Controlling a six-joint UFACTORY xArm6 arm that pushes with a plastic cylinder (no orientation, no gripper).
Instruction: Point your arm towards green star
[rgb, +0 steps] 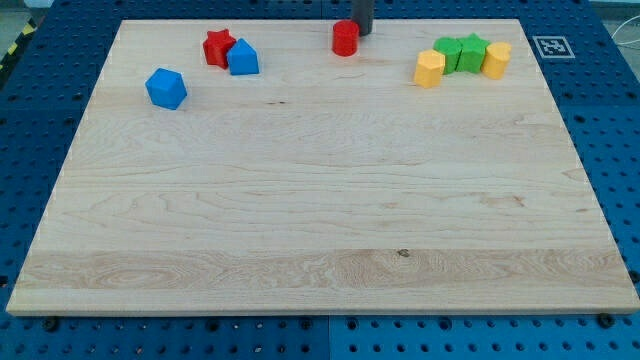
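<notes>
The green star (473, 50) sits near the view's top right, packed in a row with a green block (449, 52) on its left, a yellow block (429, 69) further left and a yellow block (497, 59) on its right. My tip (362, 33) is at the view's top centre, just right of and behind a red cylinder (345, 38), almost touching it. The tip stands well to the left of the green star.
A red star (218, 47) and a blue block (243, 58) touch each other at the top left. A blue cube (166, 88) lies further left. The wooden board (320, 250) rests on a blue pegboard table.
</notes>
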